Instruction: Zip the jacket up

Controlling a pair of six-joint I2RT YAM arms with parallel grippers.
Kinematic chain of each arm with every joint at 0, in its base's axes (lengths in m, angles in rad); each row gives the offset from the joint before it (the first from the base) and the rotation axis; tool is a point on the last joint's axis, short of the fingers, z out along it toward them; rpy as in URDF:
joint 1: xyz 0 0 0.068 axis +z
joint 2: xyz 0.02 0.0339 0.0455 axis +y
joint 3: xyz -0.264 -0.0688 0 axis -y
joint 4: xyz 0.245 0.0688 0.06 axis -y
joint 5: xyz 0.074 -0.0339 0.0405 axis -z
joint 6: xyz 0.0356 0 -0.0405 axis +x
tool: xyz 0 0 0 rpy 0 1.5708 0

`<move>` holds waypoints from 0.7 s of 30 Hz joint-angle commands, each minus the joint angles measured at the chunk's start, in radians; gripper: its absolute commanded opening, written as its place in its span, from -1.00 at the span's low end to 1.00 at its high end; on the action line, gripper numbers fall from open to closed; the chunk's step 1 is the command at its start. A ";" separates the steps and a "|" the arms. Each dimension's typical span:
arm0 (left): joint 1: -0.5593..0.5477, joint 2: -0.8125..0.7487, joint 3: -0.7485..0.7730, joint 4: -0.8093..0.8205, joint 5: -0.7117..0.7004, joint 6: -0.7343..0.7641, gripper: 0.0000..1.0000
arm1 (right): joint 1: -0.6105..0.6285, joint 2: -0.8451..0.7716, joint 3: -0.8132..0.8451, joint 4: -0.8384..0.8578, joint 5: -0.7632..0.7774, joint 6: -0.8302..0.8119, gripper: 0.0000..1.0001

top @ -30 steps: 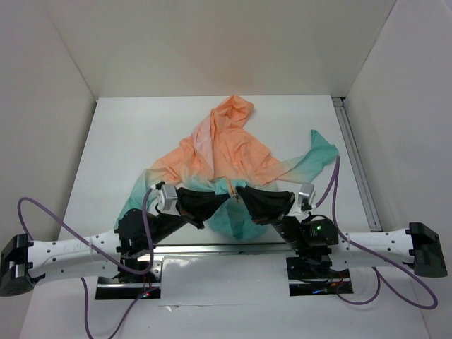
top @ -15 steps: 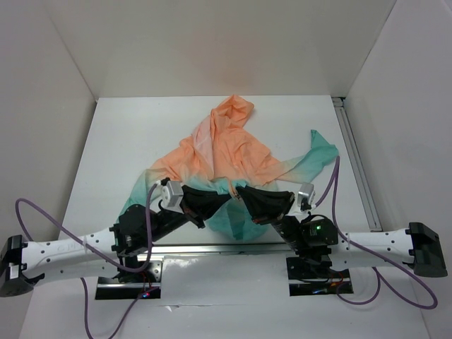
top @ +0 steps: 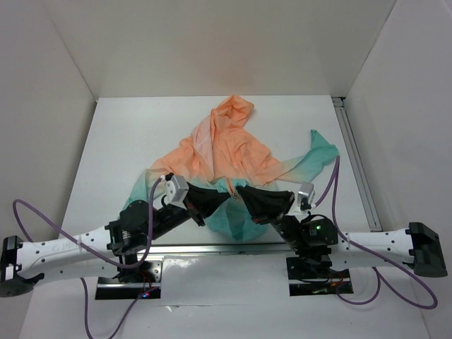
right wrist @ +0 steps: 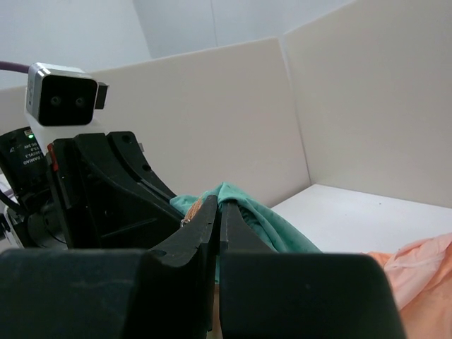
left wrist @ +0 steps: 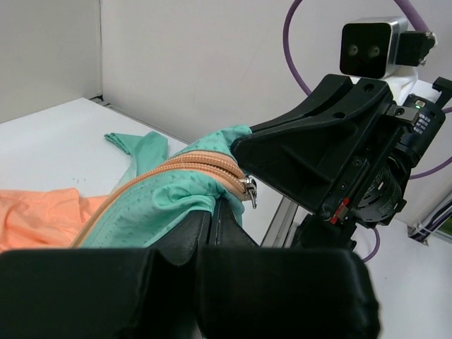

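We see our left hand (top: 220, 200) pinched tight on the teal hem of the jacket (top: 229, 152), just beside the zipper slider (left wrist: 248, 189); the jacket spreads over the table (top: 127, 134) beyond both hands. Our right hand (top: 244, 192), facing it, is likewise clamped on the hem

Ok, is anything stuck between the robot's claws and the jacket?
No, nothing visible is in between. The left gripper and the right gripper are both pinched shut on the jacket at its teal hem, right beside the zipper slider.
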 commanded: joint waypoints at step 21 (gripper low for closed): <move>-0.001 0.048 0.101 -0.117 0.048 -0.010 -1.00 | -0.003 0.018 0.066 -0.016 0.017 0.002 -1.00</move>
